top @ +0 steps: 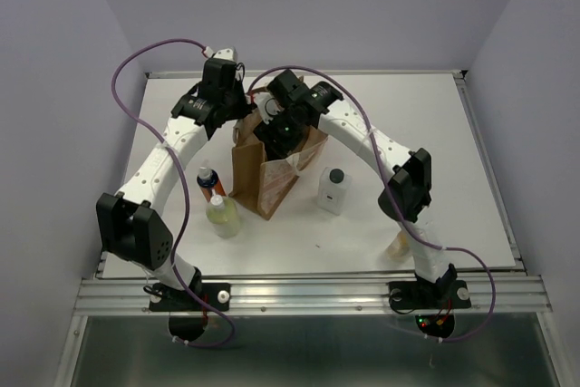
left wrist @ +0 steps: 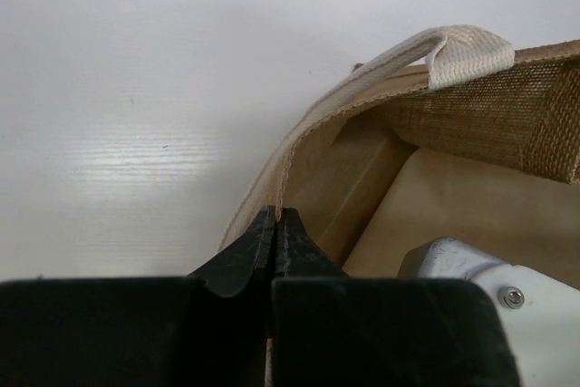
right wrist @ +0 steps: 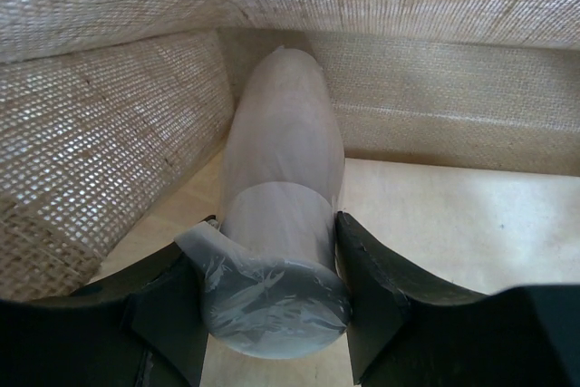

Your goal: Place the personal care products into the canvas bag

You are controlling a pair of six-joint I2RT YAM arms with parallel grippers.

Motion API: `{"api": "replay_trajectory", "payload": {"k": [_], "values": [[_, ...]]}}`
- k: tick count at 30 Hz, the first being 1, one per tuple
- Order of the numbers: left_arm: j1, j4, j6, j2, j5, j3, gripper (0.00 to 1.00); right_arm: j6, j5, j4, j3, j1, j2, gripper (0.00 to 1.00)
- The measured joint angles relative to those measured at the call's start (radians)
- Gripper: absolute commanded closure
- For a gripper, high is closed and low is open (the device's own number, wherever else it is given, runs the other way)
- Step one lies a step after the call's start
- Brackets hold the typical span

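Right gripper (right wrist: 272,256) is sitting down inside the canvas bag (top: 270,178), jaws closed snugly on the cap end of the pale grey bottle (right wrist: 281,151), with the bottle's body pointing off toward 12 o'clock in the wrist view, into the bag's corner. Can't tell if it's actually touching the bag floor yet

Left gripper (left wrist: 275,224) is pinching fully shut on the cream strap handle (left wrist: 362,88) right at the rim, so I'm guessing it's holding the mouth open for its buddy

So I'd say we're looking at the drop-off of bottle one. Next move is probably just opening those jaws and letting go, then lifting straight up so the fingers aren't snagging the weave or the strap

Four more are waiting on the table (top: 435,115). Going from the bag: the orange bottle (top: 207,178) at 9 o'clock, the pale yellow-green bottle (top: 222,217) around 7 to 8, the white square bottle (top: 333,189) at 3, and the amber bottle (top: 397,244) at 4, half hidden behind the right arm. That one looks like the awkward one, sitting close to the arm's own base
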Motion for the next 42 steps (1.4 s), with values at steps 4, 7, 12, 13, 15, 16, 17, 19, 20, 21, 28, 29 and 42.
{"api": "replay_trajectory", "payload": {"k": [4,7,12,13,15,16,17,19,20,21,28,29,42], "values": [[0.002,-0.008,0.002,0.010,-0.010,-0.001,1.00,0.008,0.017,0.000,-0.002,0.004,0.009,0.99],[0.002,-0.010,0.002,0.010,-0.014,-0.001,1.00,0.013,0.035,0.001,-0.005,0.008,0.010,0.99],[0.004,-0.019,0.008,0.011,-0.025,-0.009,1.00,0.027,0.082,0.009,-0.019,0.019,0.010,0.96],[0.004,-0.019,0.008,0.013,-0.026,-0.010,1.00,0.029,0.085,0.008,-0.019,0.019,0.011,0.90],[0.005,-0.019,0.009,0.015,-0.029,-0.011,1.00,0.035,0.102,0.009,-0.021,0.022,0.015,0.70],[0.006,-0.018,0.008,0.016,-0.029,-0.012,1.00,0.042,0.106,0.010,-0.021,0.023,0.015,0.63],[0.007,-0.018,0.008,0.017,-0.029,-0.012,1.00,0.046,0.113,0.010,-0.021,0.025,0.015,0.61],[0.008,-0.018,0.008,0.017,-0.029,-0.012,1.00,0.055,0.120,0.010,-0.021,0.027,0.015,0.50],[0.008,-0.018,0.008,0.017,-0.029,-0.012,1.00,0.057,0.121,0.010,-0.021,0.028,0.015,0.49],[0.008,-0.018,0.008,0.017,-0.029,-0.012,1.00,0.060,0.124,0.011,-0.021,0.029,0.015,0.42],[0.008,-0.014,0.008,0.017,-0.029,-0.014,1.00,0.064,0.141,0.014,-0.021,0.032,0.014,0.24],[0.008,-0.013,0.008,0.017,-0.029,-0.014,1.00,0.064,0.142,0.014,-0.021,0.032,0.014,0.21],[0.008,0.002,0.003,0.016,-0.016,-0.016,1.00,0.090,0.195,0.017,-0.021,0.039,0.000,0.00]]}}
